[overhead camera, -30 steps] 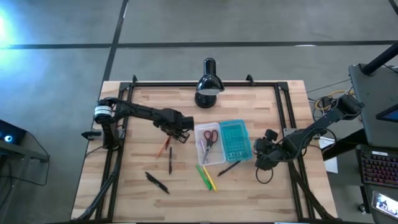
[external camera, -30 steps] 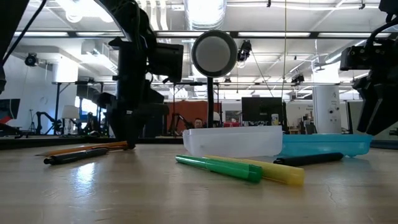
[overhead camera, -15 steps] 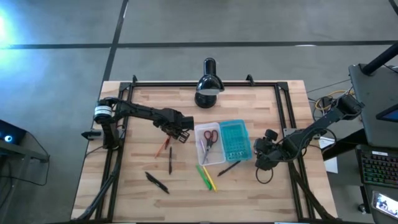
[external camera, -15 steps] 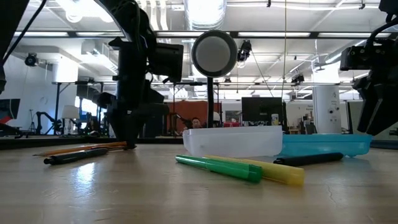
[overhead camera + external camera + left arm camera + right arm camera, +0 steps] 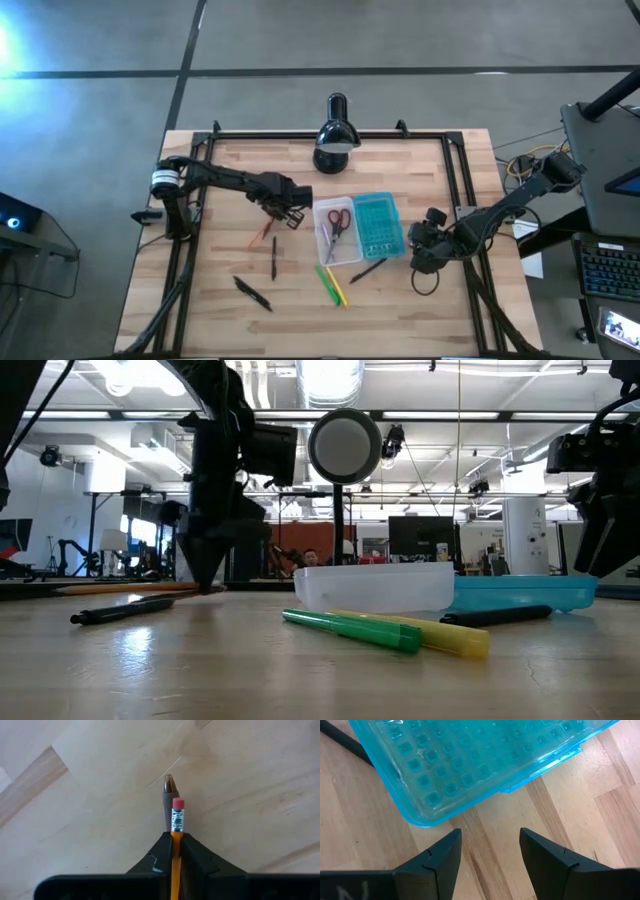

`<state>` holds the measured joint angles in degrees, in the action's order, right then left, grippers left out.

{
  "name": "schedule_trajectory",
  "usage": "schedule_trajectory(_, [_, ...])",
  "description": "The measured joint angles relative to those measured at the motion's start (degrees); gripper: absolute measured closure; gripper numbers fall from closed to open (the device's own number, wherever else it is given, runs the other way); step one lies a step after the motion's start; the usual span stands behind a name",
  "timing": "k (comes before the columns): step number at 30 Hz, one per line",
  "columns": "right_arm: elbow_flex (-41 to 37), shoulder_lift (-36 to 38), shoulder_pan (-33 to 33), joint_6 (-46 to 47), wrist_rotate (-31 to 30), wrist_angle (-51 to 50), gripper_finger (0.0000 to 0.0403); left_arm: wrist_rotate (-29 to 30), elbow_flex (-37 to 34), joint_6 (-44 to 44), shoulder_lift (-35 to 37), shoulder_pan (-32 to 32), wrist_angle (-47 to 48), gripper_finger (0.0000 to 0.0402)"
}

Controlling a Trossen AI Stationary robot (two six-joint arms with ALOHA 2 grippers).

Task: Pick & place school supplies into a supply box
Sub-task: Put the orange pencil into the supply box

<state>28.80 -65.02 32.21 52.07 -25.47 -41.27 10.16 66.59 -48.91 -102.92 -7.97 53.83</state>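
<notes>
My left gripper point(image 5: 273, 222) points down at the table's left middle, shut on an orange pencil point(image 5: 262, 236) with a red eraser point(image 5: 178, 804). The supply box lies open at the centre: a clear tray point(image 5: 343, 250) holding red-handled scissors point(image 5: 337, 221), with the teal lid point(image 5: 378, 225) flat on the table beside it. A green marker point(image 5: 327, 284) and a yellow marker point(image 5: 339, 288) lie near the tray. Black pens lie at the left point(image 5: 273, 258), the near left point(image 5: 252, 293) and by the lid point(image 5: 368, 268). My right gripper point(image 5: 490, 855) hovers open by the lid's corner. My left gripper pinches the pencil's shaft point(image 5: 176, 838) between its two fingers, just behind the metal band at the eraser end. The fingers come from above, pointing down, one on each side of the shaft. In the low view the pencil point(image 5: 125, 588) runs about level at table height.
A black desk lamp point(image 5: 335, 135) stands at the far middle edge, its head over the table. A black metal frame point(image 5: 455, 175) runs along the table's sides and far edge. Bare wood lies along the near edge.
My left gripper has shut on the orange pencil without leaving its place; in the low view its fingers have drawn together to a point. The pencil now lies more level there than before. My right arm has kept still.
</notes>
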Motion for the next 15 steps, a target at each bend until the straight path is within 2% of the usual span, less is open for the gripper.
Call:
schedule_trajectory(10, [0.00,0.01,0.00,0.00,-0.06,0.01,0.0211,0.28,9.65,2.44,0.20,-1.31,2.61,0.0397])
schedule_trajectory(15, [0.00,0.00,0.00,0.00,-0.38,0.01,0.0211,0.30,12.31,2.72,0.20,-2.61,2.56,0.0397])
